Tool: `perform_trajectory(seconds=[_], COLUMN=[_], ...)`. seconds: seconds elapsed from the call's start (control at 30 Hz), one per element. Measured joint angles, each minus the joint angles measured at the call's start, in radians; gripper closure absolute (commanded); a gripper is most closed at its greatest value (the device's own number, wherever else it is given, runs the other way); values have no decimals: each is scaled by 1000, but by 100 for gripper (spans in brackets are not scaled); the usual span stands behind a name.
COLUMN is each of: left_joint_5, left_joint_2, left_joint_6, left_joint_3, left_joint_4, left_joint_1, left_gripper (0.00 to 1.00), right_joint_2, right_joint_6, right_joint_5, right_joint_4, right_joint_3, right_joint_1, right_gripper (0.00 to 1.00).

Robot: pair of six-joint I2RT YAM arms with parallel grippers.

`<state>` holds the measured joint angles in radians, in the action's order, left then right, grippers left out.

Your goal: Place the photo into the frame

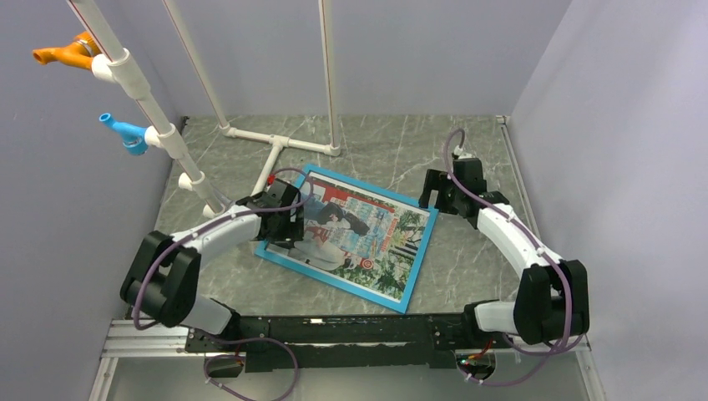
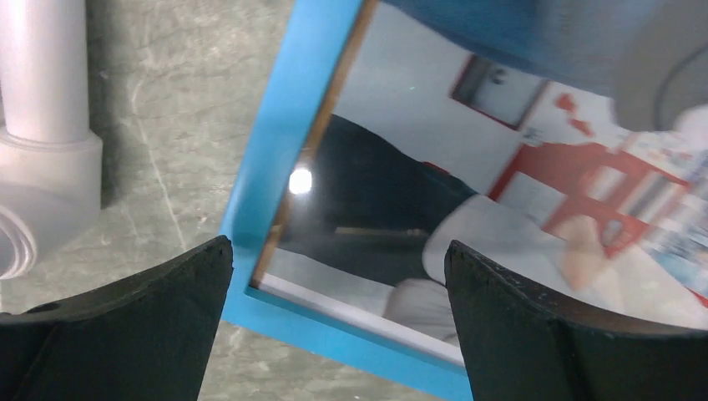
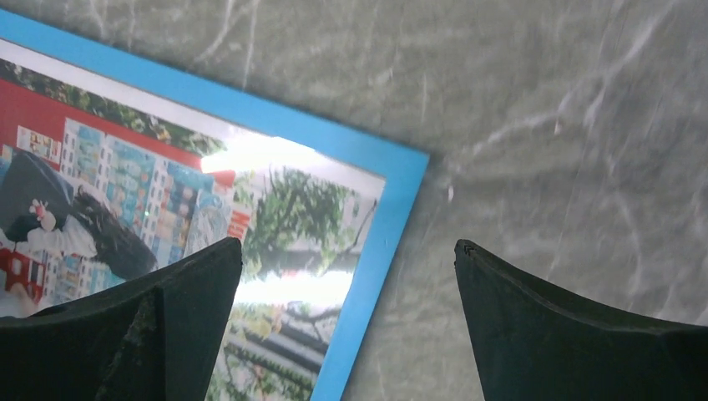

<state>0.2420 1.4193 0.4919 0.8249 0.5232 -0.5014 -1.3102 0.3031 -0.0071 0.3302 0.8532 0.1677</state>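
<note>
Watch out: both grippers hang right over corners of the frame [image 1: 422,261], so a quick drop can bump it. The left gripper [image 2: 338,246] is spread wide and has nothing in it. One of its fingers is above the table [image 1: 467,267] and the other is above the photo [image 1: 359,238], with the frame's left corner between them. If you go down like that, a finger can press on the thin blue edge, tip the frame up or push it sideways, and the photo can slide. The right gripper [image 3: 348,243] is wide too and holds nothing. It hangs over the far right corner, one finger above the photo and one above bare table. The frame lies flat in the middle of the table, blue side up, with the photo showing inside it. The glare makes it hard to see, so you cannot be sure the photo sits all the way down in the frame.
</note>
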Motion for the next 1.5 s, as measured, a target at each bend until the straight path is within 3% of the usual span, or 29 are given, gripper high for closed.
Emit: perform_trajectory(seconds=[0.23, 0.47, 0.67, 0.9, 1.27, 1.5], left_joint_5=[39, -10, -88, -147, -143, -116], left_joint_2=[105, 132, 142, 114, 44, 48], left_joint_6=[-5, -21, -43, -71, 31, 236], left_joint_3=[47, 59, 56, 8, -81, -75], left_joint_4=[21, -11, -42, -106, -158, -159], left_joint_1=[50, 103, 117, 113, -138, -459], left_gripper=[1, 1, 6, 7, 7, 6], right_joint_2=[57, 70, 50, -89, -461, -676], right_joint_6=[177, 296, 334, 321, 151, 90], right_joint_5=[-97, -212, -271, -312, -189, -146], right_joint_4=[97, 110, 68, 69, 164, 141], right_joint_3=[-121, -277, -278, -171, 272, 583], right_joint_1=[-6, -5, 1, 4, -76, -94], right_gripper=[0, 0, 0, 0, 0, 0])
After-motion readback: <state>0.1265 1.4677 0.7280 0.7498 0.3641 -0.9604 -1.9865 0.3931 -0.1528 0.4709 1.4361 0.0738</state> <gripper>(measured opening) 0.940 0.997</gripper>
